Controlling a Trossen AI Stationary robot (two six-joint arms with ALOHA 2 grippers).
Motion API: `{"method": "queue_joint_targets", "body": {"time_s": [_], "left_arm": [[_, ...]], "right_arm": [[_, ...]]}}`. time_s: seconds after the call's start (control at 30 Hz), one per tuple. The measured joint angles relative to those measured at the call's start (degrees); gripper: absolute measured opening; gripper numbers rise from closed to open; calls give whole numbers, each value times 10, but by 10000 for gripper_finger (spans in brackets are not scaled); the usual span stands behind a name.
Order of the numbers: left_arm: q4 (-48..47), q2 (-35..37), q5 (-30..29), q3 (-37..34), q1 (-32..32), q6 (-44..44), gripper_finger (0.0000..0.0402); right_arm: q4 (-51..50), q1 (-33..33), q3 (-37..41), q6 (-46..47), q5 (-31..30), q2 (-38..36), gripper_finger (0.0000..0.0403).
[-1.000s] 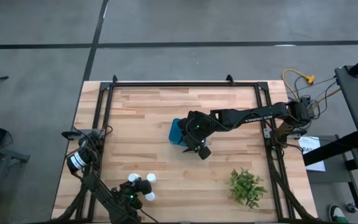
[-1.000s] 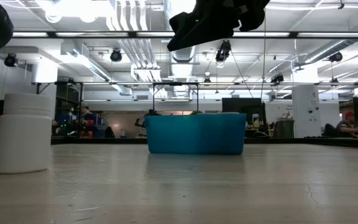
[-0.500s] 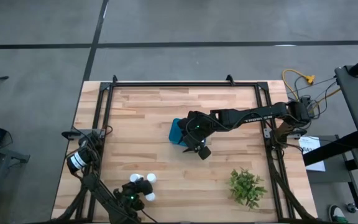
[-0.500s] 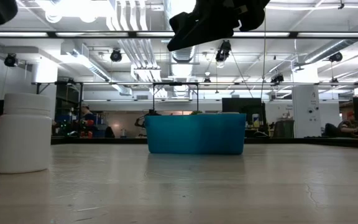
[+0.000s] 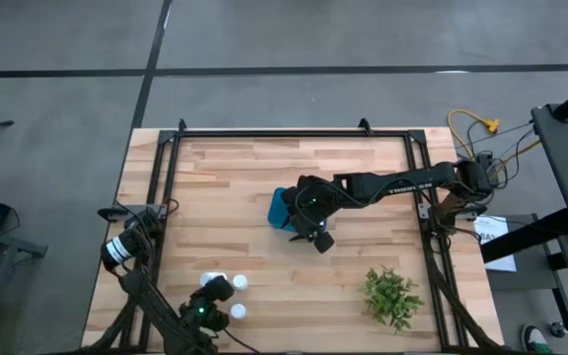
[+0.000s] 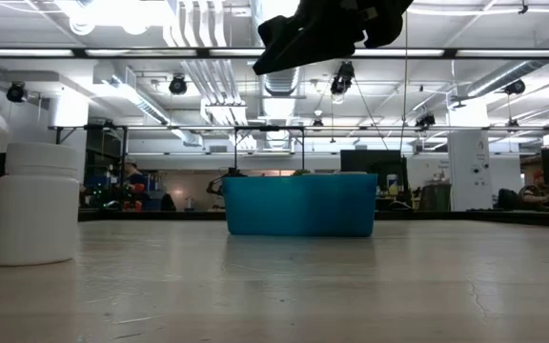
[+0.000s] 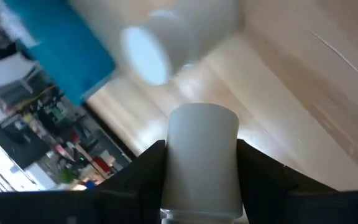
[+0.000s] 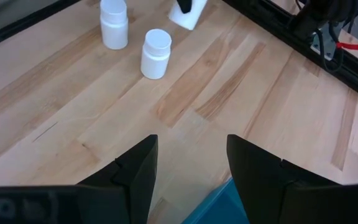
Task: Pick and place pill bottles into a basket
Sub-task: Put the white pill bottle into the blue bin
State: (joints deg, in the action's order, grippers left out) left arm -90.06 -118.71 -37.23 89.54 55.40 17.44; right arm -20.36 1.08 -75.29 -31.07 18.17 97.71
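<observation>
My left gripper (image 5: 212, 292) is at the table's near left, shut on a white pill bottle (image 7: 202, 163). Two more pill bottles (image 5: 237, 283) (image 5: 235, 312) stand upright on the wood beside it; they also show in the right wrist view (image 8: 114, 23) (image 8: 155, 53). One bottle (image 6: 36, 203) shows close up in the low view. The teal-blue basket (image 5: 280, 209) stands at the table's middle. My right gripper (image 8: 191, 146) hangs open and empty above the basket's near side (image 8: 211, 204). My left gripper pinches the pill bottle's round body (image 7: 173, 168) between its two fingers, one on each side. The bottle lies along the fingers, and its far end (image 7: 202, 117) sticks out past them. In the right wrist view the bottle (image 8: 188, 15) is tilted and seems clear of the table.
A green leafy plant (image 5: 392, 297) lies at the near right. A black frame (image 5: 166, 158) runs round the tabletop. Bare wood (image 5: 264, 266) lies between the bottles and the basket.
My left gripper has risen a little with the bottle in it. My right gripper has kept still above the basket.
</observation>
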Motion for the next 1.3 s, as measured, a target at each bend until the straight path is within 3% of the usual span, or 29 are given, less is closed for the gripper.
{"method": "queue_joint_targets", "body": {"time_s": [0.4, 0.6, 1.1, 1.2, 1.3], "left_arm": [[0, 123, -103, -2, 1, 172, 147], [0, 195, -182, -5, 1, 269, 146], [0, 329, -516, -19, 1, 486, 145], [1, 346, -527, -27, -9, 521, 145], [0, 369, -528, -48, -30, 549, 145]], "right_arm": [[2, 0, 0, 0, 0, 0, 183], [1, 0, 0, 0, 0, 0, 183], [2, 4, 0, -11, -2, 0, 183], [5, 8, 0, -16, -7, 0, 183], [9, 19, 0, -23, -65, 0, 183]]}}
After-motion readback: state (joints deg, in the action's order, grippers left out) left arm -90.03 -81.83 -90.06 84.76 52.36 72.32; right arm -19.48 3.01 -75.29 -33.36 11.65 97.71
